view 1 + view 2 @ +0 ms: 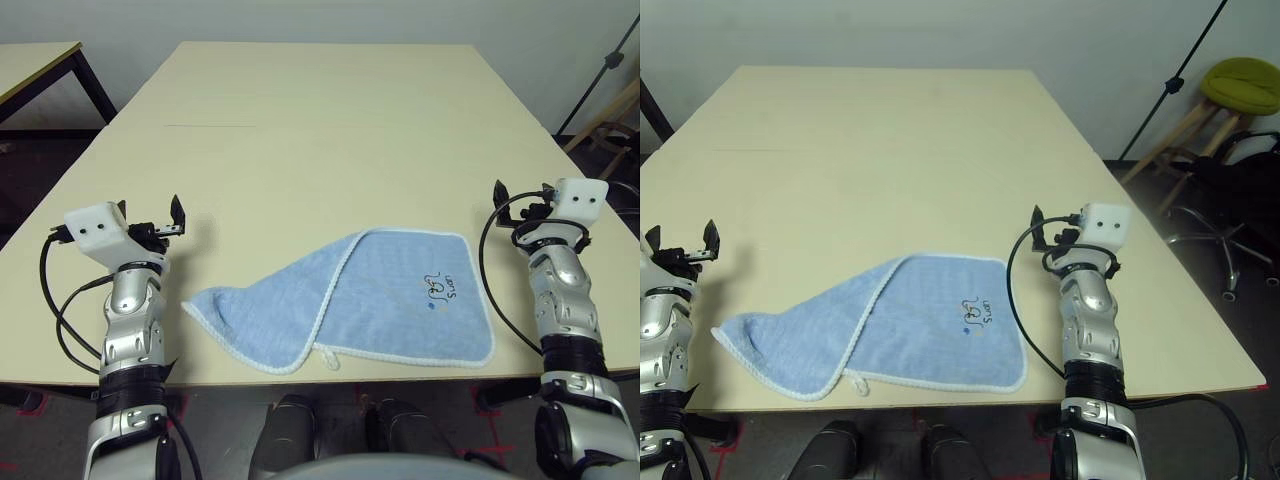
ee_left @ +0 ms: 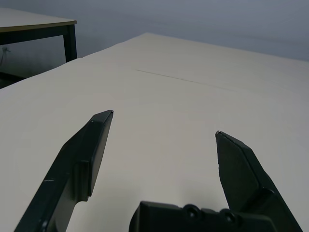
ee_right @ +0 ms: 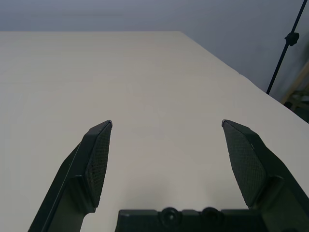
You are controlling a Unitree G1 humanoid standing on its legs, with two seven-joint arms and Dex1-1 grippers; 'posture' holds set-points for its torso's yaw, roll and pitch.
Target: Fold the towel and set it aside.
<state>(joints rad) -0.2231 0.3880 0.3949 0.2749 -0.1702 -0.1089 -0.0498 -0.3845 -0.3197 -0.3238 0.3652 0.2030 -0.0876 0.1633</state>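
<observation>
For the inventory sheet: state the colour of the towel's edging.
White stitched edging on the light blue towel, clearest in the left eye view.

beige table (image 1: 300, 110), green stool (image 1: 1243, 82), second table (image 1: 30, 62)

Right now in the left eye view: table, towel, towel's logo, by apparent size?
1. table
2. towel
3. logo, tiny on the towel
No close calls; each sits on the one before it.
</observation>
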